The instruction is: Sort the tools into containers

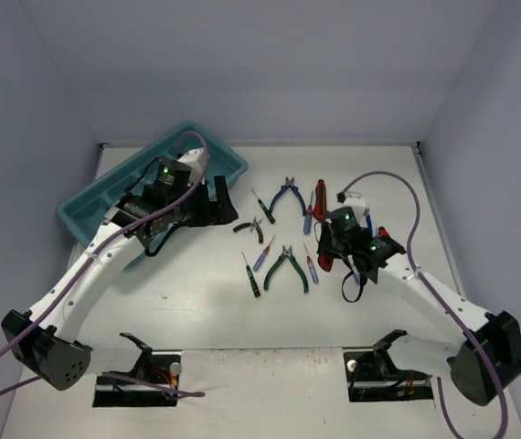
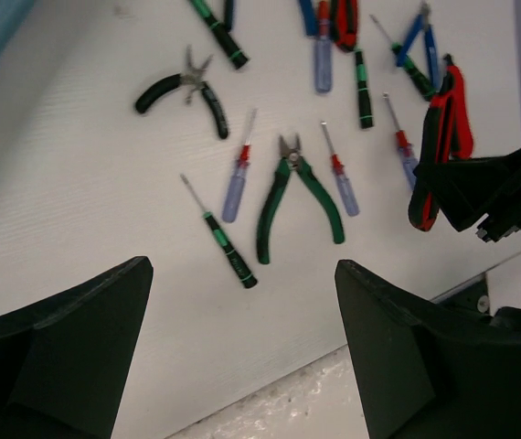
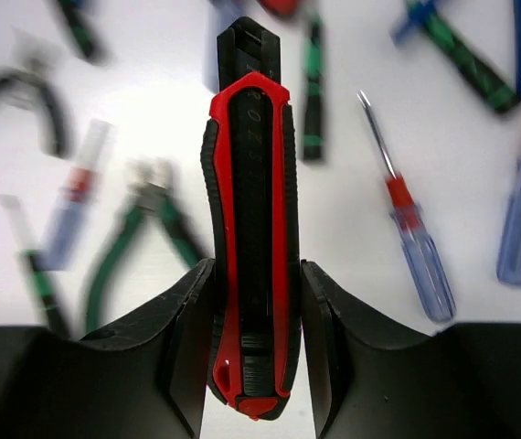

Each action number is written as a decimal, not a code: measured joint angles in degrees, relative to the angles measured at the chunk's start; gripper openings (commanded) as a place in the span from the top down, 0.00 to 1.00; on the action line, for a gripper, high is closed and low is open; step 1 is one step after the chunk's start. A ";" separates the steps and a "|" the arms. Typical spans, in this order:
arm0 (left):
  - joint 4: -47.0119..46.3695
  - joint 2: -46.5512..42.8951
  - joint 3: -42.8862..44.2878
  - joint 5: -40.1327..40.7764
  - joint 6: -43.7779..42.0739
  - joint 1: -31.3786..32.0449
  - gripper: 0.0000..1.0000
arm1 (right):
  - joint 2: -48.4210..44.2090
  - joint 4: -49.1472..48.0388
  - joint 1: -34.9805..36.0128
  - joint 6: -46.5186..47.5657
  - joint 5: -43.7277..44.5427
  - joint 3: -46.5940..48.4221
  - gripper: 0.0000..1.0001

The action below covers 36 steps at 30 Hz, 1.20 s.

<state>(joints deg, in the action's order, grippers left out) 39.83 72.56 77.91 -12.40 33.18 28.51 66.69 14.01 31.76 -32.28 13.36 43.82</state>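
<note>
The right claw [image 3: 256, 293] pinches the red-and-black cutter [image 3: 251, 183] near its butt, body jutting ahead; it looks stiff, light and grippy-sided.

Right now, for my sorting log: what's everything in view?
tray: one, teal-blue, far left
green-handled pliers: one, green, mid-table
black-handled pliers: one, black, nearer the tray
blue-handled pliers: two, blue, one farthest back, one by right gripper
screwdrivers: at least six, green-black or clear blue with red, scattered among pliers
cutters: at least two, red-and-black, one in right gripper, one right of the farthest blue-handled pliers
table: one, white, under everything
left gripper: one, black, open, beside tray
right gripper: one, black, shut on cutter
</note>
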 measured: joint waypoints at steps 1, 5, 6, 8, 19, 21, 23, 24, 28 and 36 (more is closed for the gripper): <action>-1.59 -0.02 -0.10 -0.18 0.79 1.33 0.21 | -1.31 -0.16 0.62 1.29 -0.40 2.16 1.00; -8.44 -0.01 -1.22 -0.52 3.82 5.70 0.21 | -4.45 -1.68 3.10 7.01 -3.66 9.32 1.00; -10.18 0.20 -1.34 -0.56 4.52 6.44 0.21 | -4.90 -2.08 3.57 8.43 -4.73 10.45 1.00; -13.55 0.94 -1.42 -0.51 5.58 7.96 0.21 | -5.41 -2.52 4.23 10.98 -7.07 12.07 1.00; -28.66 6.52 -2.71 0.63 9.63 12.98 0.26 | -5.48 -5.53 4.76 17.80 -21.65 13.56 0.99; -30.05 7.38 -2.71 0.62 9.83 13.41 0.29 | -5.44 -6.32 4.99 17.90 -23.11 13.56 0.99; -31.12 8.21 -2.71 0.55 10.00 13.77 0.32 | -5.42 -7.05 5.12 18.00 -24.38 13.56 0.98; -31.58 8.65 -2.71 0.49 10.12 13.85 0.34 | -5.42 -7.27 5.14 18.03 -24.89 13.56 0.98; -34.02 10.17 -2.74 0.42 10.46 14.18 0.55 | -5.42 -8.40 5.40 18.06 -26.40 13.56 0.97; -37.88 10.61 -2.60 -0.61 11.82 14.55 0.99 | -4.98 -9.96 5.45 18.21 -27.01 13.54 0.68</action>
<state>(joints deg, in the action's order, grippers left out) 1.95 83.17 75.31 -13.02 45.00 43.06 61.71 4.05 37.21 -14.08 -13.65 57.36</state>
